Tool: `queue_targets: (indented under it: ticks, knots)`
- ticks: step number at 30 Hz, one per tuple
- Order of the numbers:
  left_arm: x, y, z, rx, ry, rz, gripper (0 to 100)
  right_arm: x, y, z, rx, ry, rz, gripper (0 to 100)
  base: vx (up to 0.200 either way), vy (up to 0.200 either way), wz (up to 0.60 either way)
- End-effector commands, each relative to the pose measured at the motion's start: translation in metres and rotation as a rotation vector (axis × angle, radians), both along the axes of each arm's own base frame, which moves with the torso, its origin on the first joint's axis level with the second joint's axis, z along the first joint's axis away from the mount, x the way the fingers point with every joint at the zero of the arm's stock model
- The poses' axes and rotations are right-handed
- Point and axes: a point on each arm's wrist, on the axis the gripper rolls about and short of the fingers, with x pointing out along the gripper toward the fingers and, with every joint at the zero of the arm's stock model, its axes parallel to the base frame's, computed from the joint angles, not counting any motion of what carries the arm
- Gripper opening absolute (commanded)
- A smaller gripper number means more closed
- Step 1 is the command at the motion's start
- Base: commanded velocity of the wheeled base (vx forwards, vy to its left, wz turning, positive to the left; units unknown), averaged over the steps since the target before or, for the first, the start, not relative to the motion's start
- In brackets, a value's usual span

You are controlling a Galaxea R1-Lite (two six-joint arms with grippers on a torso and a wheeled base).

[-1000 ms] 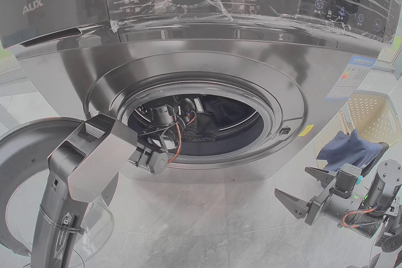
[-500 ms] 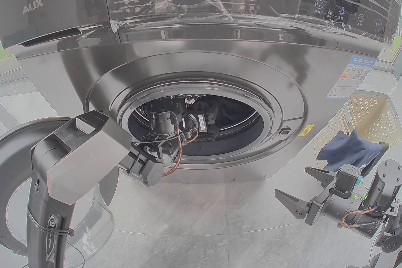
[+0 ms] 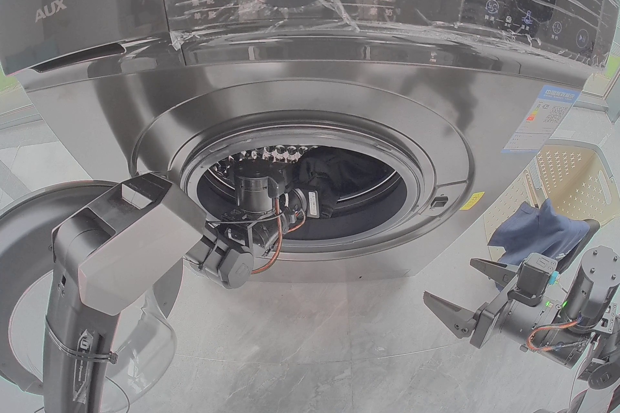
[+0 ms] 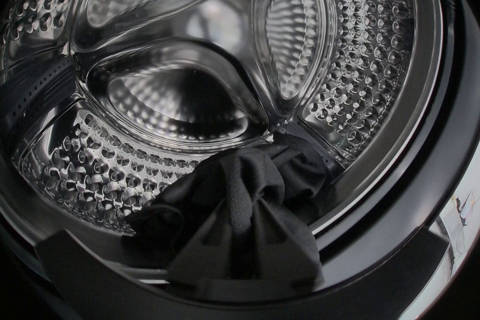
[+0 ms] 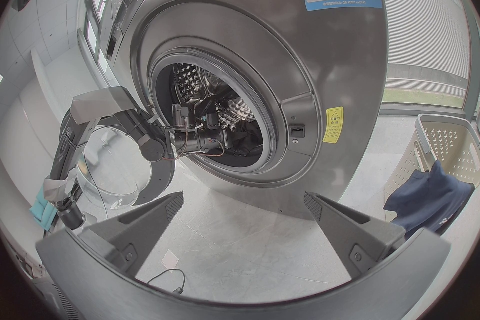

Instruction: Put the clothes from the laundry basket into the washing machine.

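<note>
Head view.
- Washing machine (image 3: pixel 361 91): grey front-loader, straight ahead; round door (image 3: pixel 26 253) swung open on the left.
- Left arm: reaches through the porthole into the drum (image 3: pixel 361 188).
- Black garment (image 3: pixel 336 172): inside the drum, just beyond the left wrist.
- Right claw (image 3: pixel 450 280): low on the right above the tiled floor (image 3: pixel 310 330), well apart from the machine, spread wide, holding nothing.
- Laundry basket (image 3: pixel 575 175): pale, perforated, on the floor right of the machine.
- Blue garment (image 3: pixel 536 230): draped over the basket's near rim.

Left wrist view.
- Left claw (image 4: pixel 247 208): inside the drum (image 4: pixel 350 36), fingers drawn together and pinching the black garment (image 4: pixel 235 186).
- Garment: bunched at the fingertips, draped over both fingers, spilling onto the dimpled steel wall.

Right wrist view.
- Right claw (image 5: pixel 242 196): wide apart, empty, facing the machine (image 5: pixel 330 61) across bare floor.
- Left arm: entering the open porthole.
- Basket (image 5: pixel 450 146): beside the machine, blue garment (image 5: pixel 430 201) hanging over its edge.
</note>
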Motion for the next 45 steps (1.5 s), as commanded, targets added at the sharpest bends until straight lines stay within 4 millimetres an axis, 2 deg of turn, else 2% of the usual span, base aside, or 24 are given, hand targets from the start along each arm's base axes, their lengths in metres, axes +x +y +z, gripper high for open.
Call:
queue_targets:
  ticks: [1,7,11,17,18,25,29,32,35,39,42,43,45]
  knots:
    - [0.018,-0.003,0.007,-0.037,-0.052,0.017,0,0.000,0.000,0.000,0.001,-0.001,0.000,100,0.000,0.000,0.00]
    - [0.050,-0.005,0.032,-0.135,-0.201,0.091,0,0.001,0.001,0.000,0.000,0.000,0.000,100,0.000,0.000,0.00]
    - [0.053,-0.006,0.043,-0.171,-0.237,0.094,0,0.001,0.000,0.000,0.001,-0.001,-0.001,100,0.000,0.000,0.00]
    - [0.054,-0.006,0.042,-0.172,-0.239,0.097,0,0.001,0.001,0.000,0.000,0.000,0.000,100,0.000,0.000,0.00]
    - [0.054,-0.005,0.042,-0.169,-0.237,0.097,100,0.001,0.001,0.000,0.000,0.000,-0.001,100,0.000,0.000,0.00]
    - [0.051,-0.006,0.043,-0.170,-0.231,0.096,100,0.001,0.001,0.000,0.001,0.001,-0.001,100,0.000,0.000,0.00]
    - [0.024,-0.008,0.047,-0.129,-0.167,0.064,100,0.001,0.000,0.000,0.001,-0.001,-0.001,100,0.000,0.000,0.00]
    - [-0.007,-0.014,0.045,-0.084,-0.099,0.010,100,0.001,0.000,0.000,0.000,-0.001,-0.003,100,0.000,0.000,0.00]
    - [-0.043,-0.021,0.039,-0.045,-0.048,-0.070,100,0.000,0.000,0.000,0.001,-0.002,-0.003,100,0.000,0.000,0.00]
    - [-0.089,-0.024,0.042,-0.008,-0.043,-0.168,100,0.000,0.000,0.001,0.003,-0.003,0.000,100,0.000,0.000,0.00]
    - [-0.127,-0.022,0.044,0.013,-0.025,-0.233,100,-0.001,0.000,0.001,0.002,-0.005,0.002,100,0.000,0.000,0.00]
    - [-0.132,-0.021,0.043,0.016,-0.021,-0.242,100,-0.001,0.000,0.001,0.004,-0.004,0.002,100,0.000,0.000,0.00]
    - [-0.160,-0.014,0.047,0.017,-0.017,-0.280,100,-0.001,-0.001,0.001,0.003,-0.003,0.000,100,0.000,0.000,0.00]
